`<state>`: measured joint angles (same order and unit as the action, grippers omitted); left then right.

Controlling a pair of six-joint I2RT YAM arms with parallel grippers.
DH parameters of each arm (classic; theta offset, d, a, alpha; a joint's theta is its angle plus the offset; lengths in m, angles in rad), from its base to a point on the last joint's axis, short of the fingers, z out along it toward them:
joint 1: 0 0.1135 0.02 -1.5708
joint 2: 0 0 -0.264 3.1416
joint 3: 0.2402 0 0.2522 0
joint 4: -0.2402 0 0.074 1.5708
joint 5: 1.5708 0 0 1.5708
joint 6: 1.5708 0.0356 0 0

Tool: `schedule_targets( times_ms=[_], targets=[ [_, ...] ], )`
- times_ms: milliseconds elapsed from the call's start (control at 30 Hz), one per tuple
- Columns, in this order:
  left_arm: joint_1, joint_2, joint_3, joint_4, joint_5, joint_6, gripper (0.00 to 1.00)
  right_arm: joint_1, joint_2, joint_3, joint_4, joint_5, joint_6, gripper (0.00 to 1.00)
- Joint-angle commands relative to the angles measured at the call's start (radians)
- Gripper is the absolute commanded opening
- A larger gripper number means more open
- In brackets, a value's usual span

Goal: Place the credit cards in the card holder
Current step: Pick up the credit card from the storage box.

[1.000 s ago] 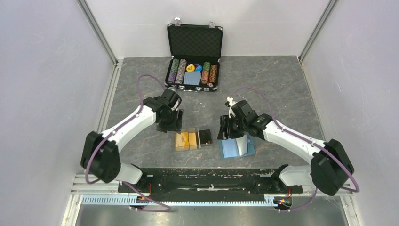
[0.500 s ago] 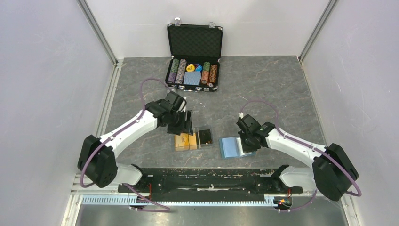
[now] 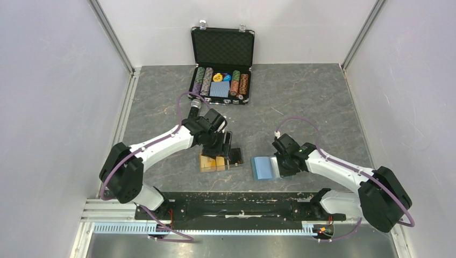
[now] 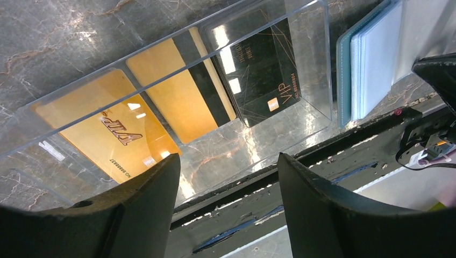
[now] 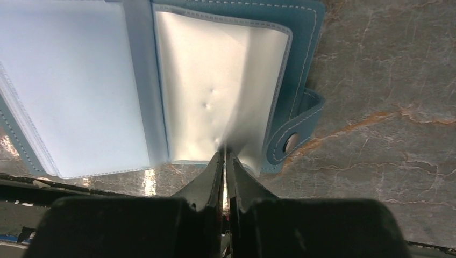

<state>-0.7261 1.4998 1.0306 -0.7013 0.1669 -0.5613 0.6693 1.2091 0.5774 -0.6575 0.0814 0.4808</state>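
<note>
Two orange-yellow credit cards [image 4: 115, 134] [image 4: 177, 88] lie in a clear plastic box [image 3: 216, 161], beside a black VIP card [image 4: 263, 70]. My left gripper [image 4: 226, 164] is open and empty, hovering just over the box; it also shows in the top view [image 3: 225, 148]. The teal-blue card holder [image 3: 262, 167] lies open to the right of the box, its snap tab [image 5: 293, 141] at the right. My right gripper [image 5: 225, 153] is shut on a clear plastic sleeve [image 5: 215, 91] of the card holder, at its near edge. The right gripper also shows in the top view [image 3: 279, 164].
An open black chip case [image 3: 221, 64] with poker chips and a blue-grey deck stands at the back. A black rail [image 3: 236, 207] runs along the table's near edge. Grey walls close in the left and right sides.
My left gripper has moved right and nearer, over the clear box. My right gripper has swung down and right and closed on the sleeve of the open card holder.
</note>
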Motion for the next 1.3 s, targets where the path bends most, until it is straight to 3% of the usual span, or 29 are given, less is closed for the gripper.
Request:
schedule_targets(
  times_ms=[0, 133, 367, 667, 933, 1167, 1267],
  targets=[
    [0.002, -0.01, 0.036, 0.026, -0.001, -0.033, 0.74, -0.001, -0.024, 0.008, 0.067, -0.078, -0.024, 0.1],
    [0.005, -0.006, 0.031, 0.028, -0.015, -0.033, 0.7, -0.001, -0.095, 0.079, 0.095, -0.109, -0.023, 0.27],
    [0.038, 0.006, 0.001, 0.071, -0.002, -0.035, 0.64, -0.002, -0.04, 0.166, 0.142, -0.201, -0.023, 0.28],
    [0.045, 0.093, -0.041, 0.203, 0.072, -0.098, 0.56, -0.001, 0.123, 0.233, 0.335, -0.376, 0.047, 0.28],
    [0.044, 0.17, -0.05, 0.279, 0.097, -0.137, 0.45, -0.001, 0.245, 0.301, 0.41, -0.43, 0.096, 0.28],
    [0.036, 0.204, -0.038, 0.277, 0.098, -0.126, 0.26, 0.0, 0.276, 0.297, 0.411, -0.452, 0.091, 0.28],
    [0.027, 0.215, -0.02, 0.253, 0.089, -0.113, 0.1, -0.001, 0.276, 0.28, 0.417, -0.462, 0.093, 0.28]
  ],
)
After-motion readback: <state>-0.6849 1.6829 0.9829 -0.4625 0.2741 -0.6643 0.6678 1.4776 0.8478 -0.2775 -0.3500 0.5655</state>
